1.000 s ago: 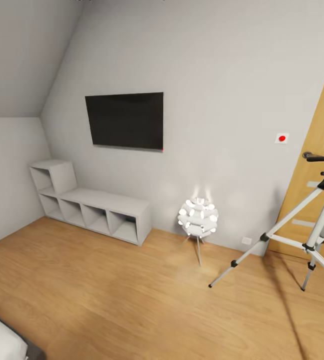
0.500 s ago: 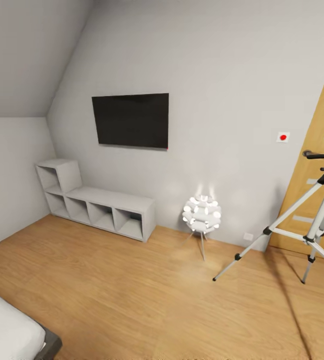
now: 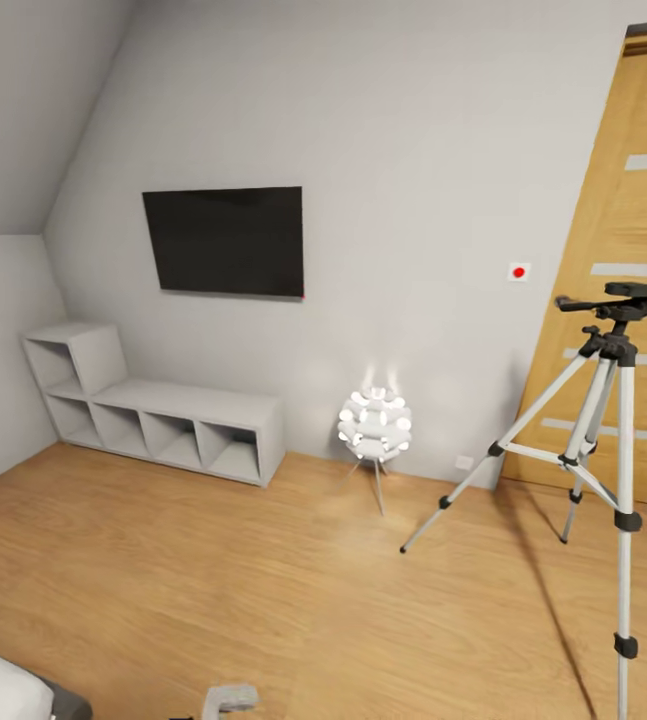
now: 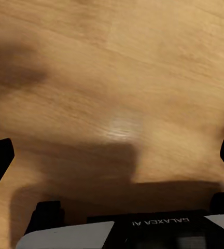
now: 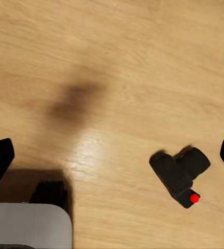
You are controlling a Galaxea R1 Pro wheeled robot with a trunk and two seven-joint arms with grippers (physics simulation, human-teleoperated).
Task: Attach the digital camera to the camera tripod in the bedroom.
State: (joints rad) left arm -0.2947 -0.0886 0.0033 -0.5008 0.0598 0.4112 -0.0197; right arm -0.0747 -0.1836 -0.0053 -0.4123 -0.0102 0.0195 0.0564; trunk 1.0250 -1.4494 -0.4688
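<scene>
- Since the earlier head pictures the whole view has swung to the right: the camera has turned, and the room's things have not moved. The tall silver-legged camera tripod with black head and pan handle [image 3: 603, 430], cut by the frame edge a second ago, now stands whole at about 3 o'clock in the head view, before the light oak door [image 3: 633, 260].
- The black flat wall television [image 3: 225, 241] hangs at 10 o'clock, the low grey cube shelf [image 3: 153, 415] below it, and the small white spiky globe lamp [image 3: 374, 427] just below centre.
- The small black boxy digital camera with a red dot [image 5: 180, 175] lies on the wood plank floor [image 3: 263, 590], at about 4 o'clock in the right wrist view.
- The right gripper [image 5: 112, 155] hangs above the floor with its dark fingertips spread wide, holding nothing; the left gripper [image 4: 112, 155] is likewise spread and empty over bare planks.
- The step in hand, as I judge it, is picking up the camera. To do it well, centre the right gripper over the body, turn the wrist so the fingers cross its narrower sides and clear the lens, then descend straight.
- Afterwards, approach the tripod's head from above, clear of the pan handle.
</scene>
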